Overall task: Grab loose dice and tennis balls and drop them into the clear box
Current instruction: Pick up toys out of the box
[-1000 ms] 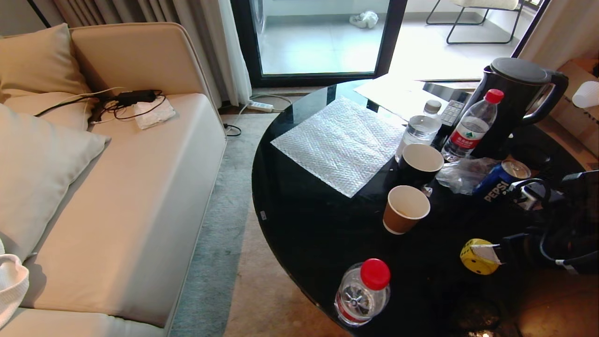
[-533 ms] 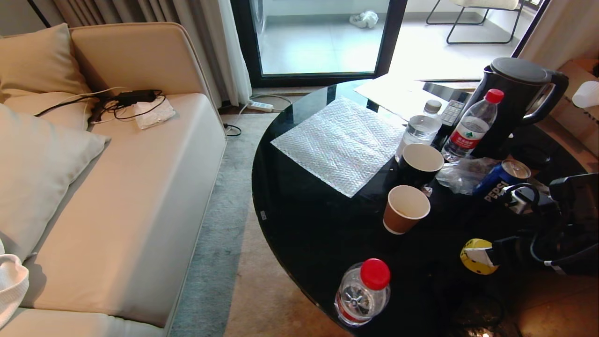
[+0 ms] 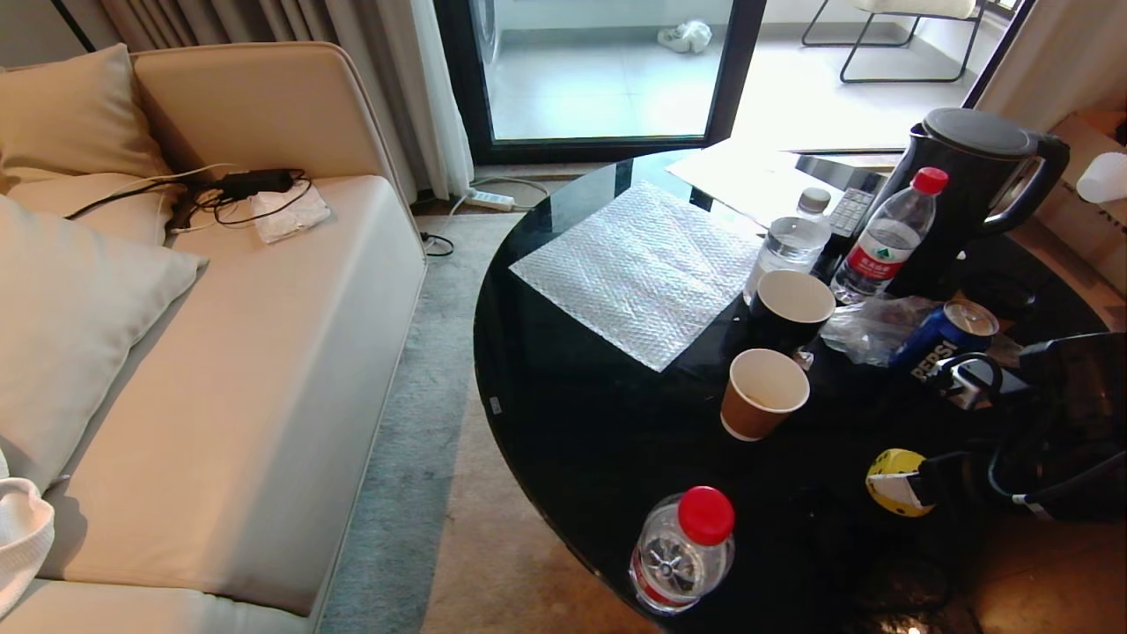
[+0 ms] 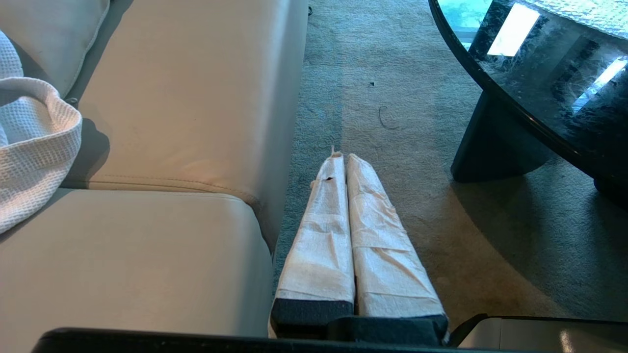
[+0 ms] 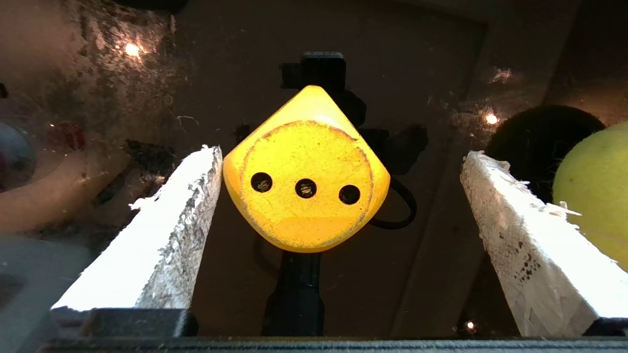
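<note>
A yellow die (image 5: 306,186) with three dots facing up lies on the black glass table (image 3: 599,423), near its front right edge; it also shows in the head view as the yellow die (image 3: 889,465). My right gripper (image 5: 342,154) stands open around it; one white finger is close against the die's corner and the other is well apart. A tennis ball (image 5: 596,191) lies just outside that far finger. My left gripper (image 4: 343,157) is shut on nothing, parked over the carpet between sofa and table. The clear box is out of view.
On the table stand a brown paper cup (image 3: 762,393), a black cup (image 3: 790,308), a red-capped bottle (image 3: 682,550) at the front edge, two more bottles, a Pepsi can (image 3: 942,341), a black kettle (image 3: 968,189) and bubble wrap (image 3: 638,269). A beige sofa (image 3: 220,370) stands at the left.
My right gripper has sunk lower around the yellow die, so its finger covers more of the die in the head view. The die has stayed in place and the left arm has not moved.
</note>
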`<state>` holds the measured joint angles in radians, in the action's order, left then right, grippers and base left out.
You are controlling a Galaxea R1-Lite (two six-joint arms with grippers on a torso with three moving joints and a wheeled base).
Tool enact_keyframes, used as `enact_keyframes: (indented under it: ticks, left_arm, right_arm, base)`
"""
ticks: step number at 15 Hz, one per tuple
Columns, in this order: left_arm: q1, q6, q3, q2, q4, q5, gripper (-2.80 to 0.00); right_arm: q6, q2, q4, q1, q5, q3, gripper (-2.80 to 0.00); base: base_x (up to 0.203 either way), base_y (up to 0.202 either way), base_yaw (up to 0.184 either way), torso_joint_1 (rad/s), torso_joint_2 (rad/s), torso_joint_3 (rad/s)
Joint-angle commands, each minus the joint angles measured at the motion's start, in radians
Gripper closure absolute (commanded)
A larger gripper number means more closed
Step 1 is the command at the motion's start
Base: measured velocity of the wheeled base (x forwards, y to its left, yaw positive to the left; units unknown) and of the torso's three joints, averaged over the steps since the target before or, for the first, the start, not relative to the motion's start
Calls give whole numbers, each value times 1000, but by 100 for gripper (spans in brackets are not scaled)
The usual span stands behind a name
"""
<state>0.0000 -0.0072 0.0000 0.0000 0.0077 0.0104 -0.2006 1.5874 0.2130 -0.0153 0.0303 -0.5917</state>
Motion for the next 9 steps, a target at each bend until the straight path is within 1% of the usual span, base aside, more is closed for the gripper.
enact_keyframes:
  ticks: [1, 6, 7, 9]
  left_arm:
    - [0, 0, 0, 0, 0, 0, 0]
    - [0, 0, 2, 0, 0, 0, 0]
    - [0, 0, 2, 0, 0, 0, 0]
    - [0, 0, 0, 0, 0, 0, 0]
  right_arm:
    - [-2, 15, 2, -2, 2, 7, -280]
    - [1, 26, 2, -2, 5, 4, -280]
    - [0, 28, 3, -2, 5, 4, 0]
    - [-4, 30, 0, -3, 4, 3, 0]
  base:
    - [0, 0, 0, 0, 0, 0]
    - [0, 0, 0, 0, 0, 0]
    - [0, 0, 0, 0, 0, 0]
    - [0, 0, 0, 0, 0, 0]
